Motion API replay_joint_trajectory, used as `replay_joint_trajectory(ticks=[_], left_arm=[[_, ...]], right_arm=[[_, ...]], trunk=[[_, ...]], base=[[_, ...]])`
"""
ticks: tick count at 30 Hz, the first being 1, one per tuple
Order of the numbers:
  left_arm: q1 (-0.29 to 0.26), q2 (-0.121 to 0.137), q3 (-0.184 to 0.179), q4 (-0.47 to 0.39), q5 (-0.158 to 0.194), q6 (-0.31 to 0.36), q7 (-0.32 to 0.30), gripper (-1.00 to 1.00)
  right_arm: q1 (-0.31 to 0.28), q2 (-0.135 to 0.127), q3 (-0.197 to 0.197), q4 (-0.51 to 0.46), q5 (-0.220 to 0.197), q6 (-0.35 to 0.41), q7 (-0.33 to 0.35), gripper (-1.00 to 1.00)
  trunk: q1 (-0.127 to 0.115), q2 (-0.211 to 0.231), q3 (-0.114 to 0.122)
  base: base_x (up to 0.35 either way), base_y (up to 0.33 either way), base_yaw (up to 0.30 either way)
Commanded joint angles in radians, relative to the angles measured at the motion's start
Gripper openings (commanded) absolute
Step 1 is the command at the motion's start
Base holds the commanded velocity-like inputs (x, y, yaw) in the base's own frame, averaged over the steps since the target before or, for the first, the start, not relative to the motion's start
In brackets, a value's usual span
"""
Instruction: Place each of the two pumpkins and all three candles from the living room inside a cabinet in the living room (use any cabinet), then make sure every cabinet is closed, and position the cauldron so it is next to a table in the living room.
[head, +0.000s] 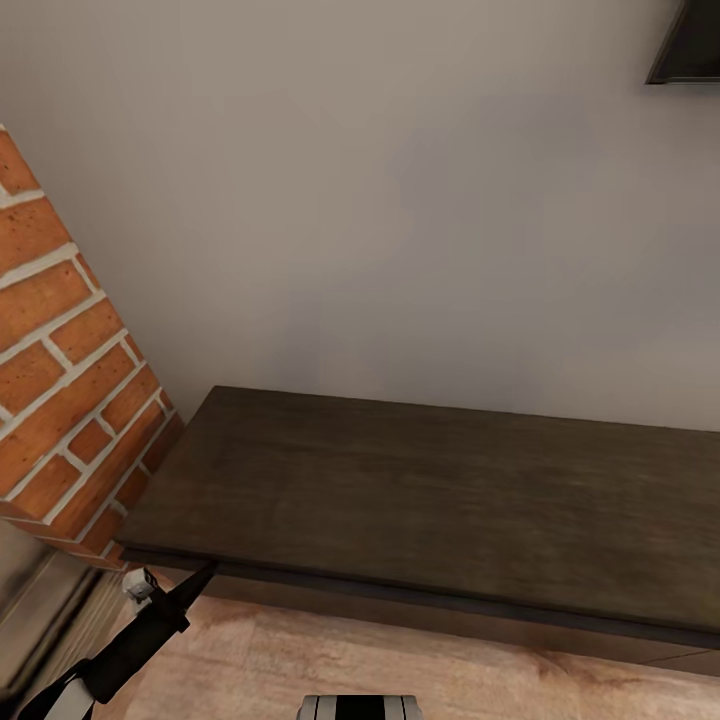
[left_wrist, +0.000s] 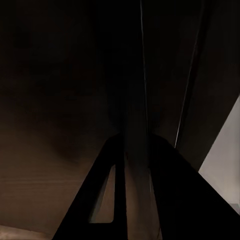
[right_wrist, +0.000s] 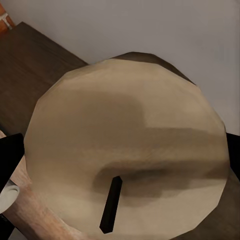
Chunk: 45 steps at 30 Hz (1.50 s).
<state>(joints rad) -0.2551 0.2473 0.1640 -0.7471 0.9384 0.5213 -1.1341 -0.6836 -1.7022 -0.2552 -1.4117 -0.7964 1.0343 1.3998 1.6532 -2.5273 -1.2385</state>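
The left hand (head: 205, 572) reaches up to the front edge of the cabinet (head: 430, 500), beside the bricks (head: 70, 390); its grip I cannot tell; the right hand's fingers (right_wrist: 9, 160) clasp a beige candle (right_wrist: 130, 150).

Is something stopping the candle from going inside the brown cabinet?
Yes. The cabinet looks shut: no drawer is pulled out, so its own closed front keeps the candle from going inside. The left gripper is at that front edge, at the end near the brick fireplace.
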Motion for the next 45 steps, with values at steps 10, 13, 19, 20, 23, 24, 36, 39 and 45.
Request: replay_joint_trajectory(ticks=[10, 13, 19, 20, 23, 24, 36, 39, 45], left_arm=[[-0.027, 0.0, 0.001, 0.002, -0.005, -0.003, 0.094, -1.0], [-0.027, 0.0, 0.002, 0.003, -0.004, -0.003, 0.094, -1.0], [-0.027, 0.0, 0.002, 0.003, -0.005, -0.003, 0.093, -1.0], [-0.027, 0.0, 0.002, 0.003, -0.005, -0.003, 0.093, -1.0], [-0.027, 0.0, 0.002, 0.003, -0.004, -0.003, 0.093, -1.0], [-0.027, 0.0, 0.002, 0.003, -0.004, -0.003, 0.093, -1.0], [-0.027, 0.0, 0.001, 0.003, -0.004, -0.003, 0.094, -1.0], [-0.027, 0.0, 0.001, 0.003, -0.004, -0.003, 0.093, -1.0], [-0.027, 0.0, 0.001, 0.003, -0.004, -0.003, 0.094, -1.0]], right_arm=[[0.001, 0.0, -0.001, 0.0, -0.003, 0.007, 0.001, -1.0], [0.001, 0.0, -0.001, 0.0, -0.003, 0.007, 0.001, -1.0], [0.001, 0.001, -0.001, 0.0, -0.003, 0.007, 0.001, -1.0], [0.001, 0.001, -0.001, 0.0, -0.003, 0.007, 0.001, -1.0], [0.001, 0.001, -0.001, 0.0, -0.003, 0.007, 0.001, -1.0], [0.001, 0.001, -0.001, 0.0, -0.003, 0.007, 0.001, -1.0], [0.001, 0.001, -0.001, 0.0, -0.001, 0.007, 0.001, -1.0], [0.001, 0.002, -0.001, 0.0, -0.001, 0.007, 0.001, -1.0], [0.001, 0.002, -0.001, 0.0, -0.001, 0.007, 0.001, -1.0]], trunk=[[0.0, 0.0, -0.001], [0.0, 0.0, -0.001], [0.0, 0.0, -0.001], [0.0, 0.0, -0.001], [0.0, 0.0, -0.001], [0.0, 0.0, -0.001], [0.0, 0.0, -0.001], [0.0, 0.0, -0.001], [0.0, 0.0, -0.001]], base=[[0.0, 0.0, 0.0], [0.0, 0.0, 0.0], [-0.002, 0.0, 0.0], [-0.046, 0.0, 0.0], [-0.193, 0.0, 0.0], [-0.273, 0.009, 0.0], [-0.107, 0.003, 0.0], [-0.26, 0.0, 0.0], [-0.149, 0.0, 0.0]])
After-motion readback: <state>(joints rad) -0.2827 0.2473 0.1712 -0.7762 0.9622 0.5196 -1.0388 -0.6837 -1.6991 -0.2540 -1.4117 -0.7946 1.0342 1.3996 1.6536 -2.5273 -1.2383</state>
